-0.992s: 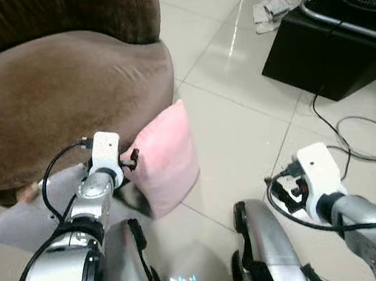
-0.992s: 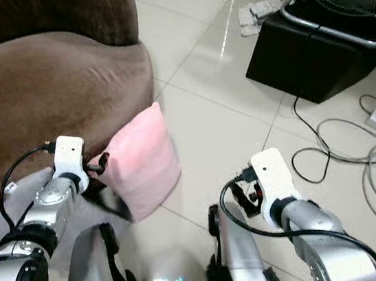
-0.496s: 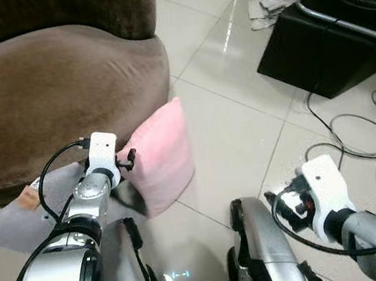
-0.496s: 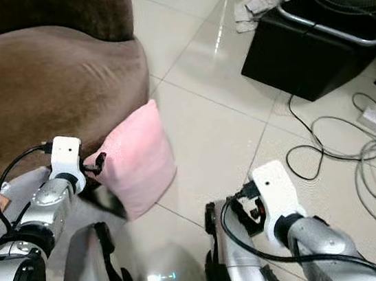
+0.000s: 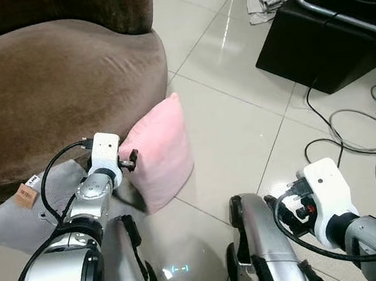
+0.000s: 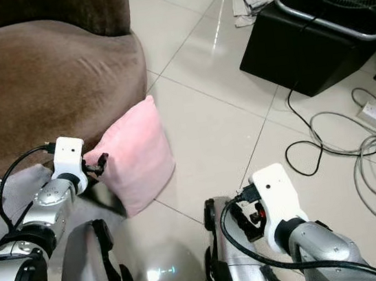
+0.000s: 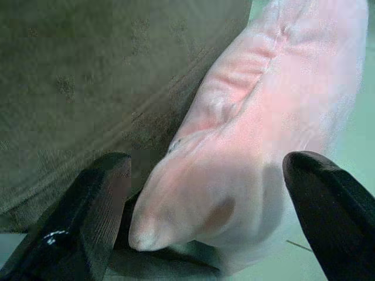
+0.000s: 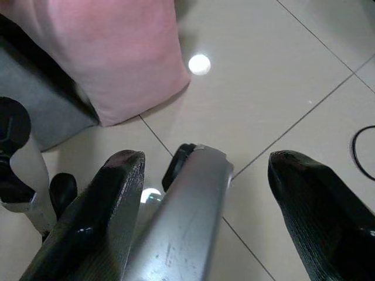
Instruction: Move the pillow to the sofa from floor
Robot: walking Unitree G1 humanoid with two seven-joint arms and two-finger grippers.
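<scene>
Now we are reaching left gripper (image 7: 205,205), fingers spread, around pillow (image 5: 162,151) corner; pillow leaning on sofa (image 5: 49,89), on floor. Risking soft corner slipping out. Right gripper (image 8: 205,193) hanging spread, idle.

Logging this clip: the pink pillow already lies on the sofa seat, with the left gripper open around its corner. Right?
Not quite. The pink pillow stands on the floor, leaning against the sofa front, as the left eye view shows. The left gripper is indeed open around its corner.
</scene>
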